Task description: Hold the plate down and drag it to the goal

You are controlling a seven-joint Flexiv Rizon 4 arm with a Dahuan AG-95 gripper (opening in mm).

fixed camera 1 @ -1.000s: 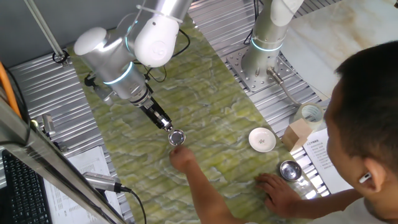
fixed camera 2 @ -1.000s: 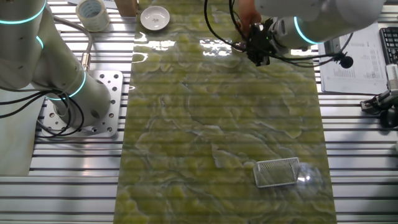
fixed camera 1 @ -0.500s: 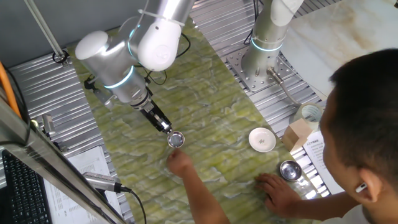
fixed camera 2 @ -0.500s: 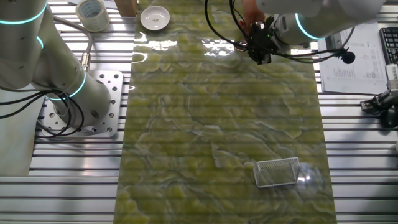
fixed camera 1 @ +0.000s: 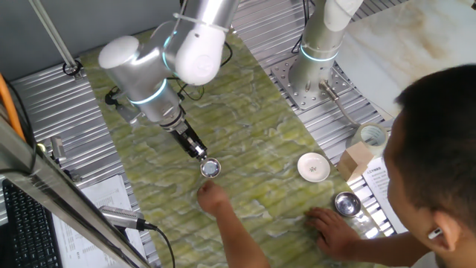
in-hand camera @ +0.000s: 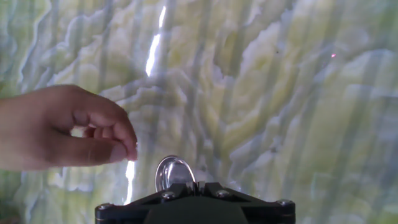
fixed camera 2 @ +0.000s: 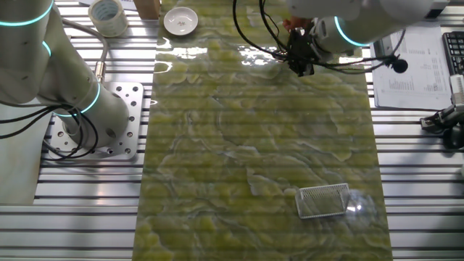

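A: Where is the plate (fixed camera 1: 211, 168) from the fingers (fixed camera 1: 198, 152)?

B: Between their tips, held by its rim above the table.

A: And the goal (fixed camera 2: 323, 201)?

B: Well apart from the plate, across the tabletop (fixed camera 2: 254, 138)

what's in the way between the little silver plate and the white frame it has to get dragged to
Nothing visible blocks the route. In the other fixed view the green mat lies bare between the plate, up by the gripper, and the frame. A person's hand is close beside the plate, away from that stretch.
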